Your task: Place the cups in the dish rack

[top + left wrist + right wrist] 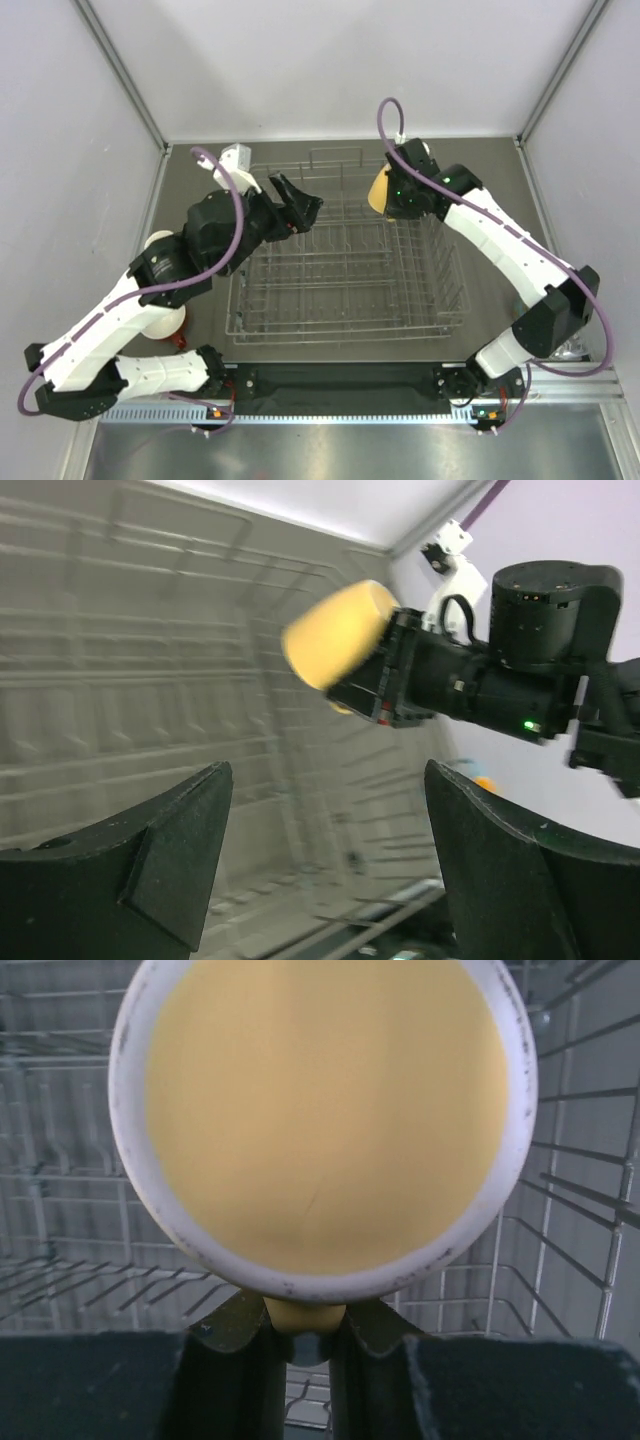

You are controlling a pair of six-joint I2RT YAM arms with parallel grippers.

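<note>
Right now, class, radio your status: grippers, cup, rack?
Right gripper shut on yellow mug, above dish rack, far right. Left gripper open, empty, clear of mug. Nothing seen blocking.

One yellow mug (378, 190), one wire dish rack (340, 331), two arms: left arm (100, 340) and right arm (500, 235).

Yellow mug (320, 1120) smooth, rim scuffed; dish rack (440, 285) grey metal wire; left fingers (150, 870) matt black, grainy.

Yellow mug (320, 1120) with white ring; grey dish rack (340, 333)
</note>
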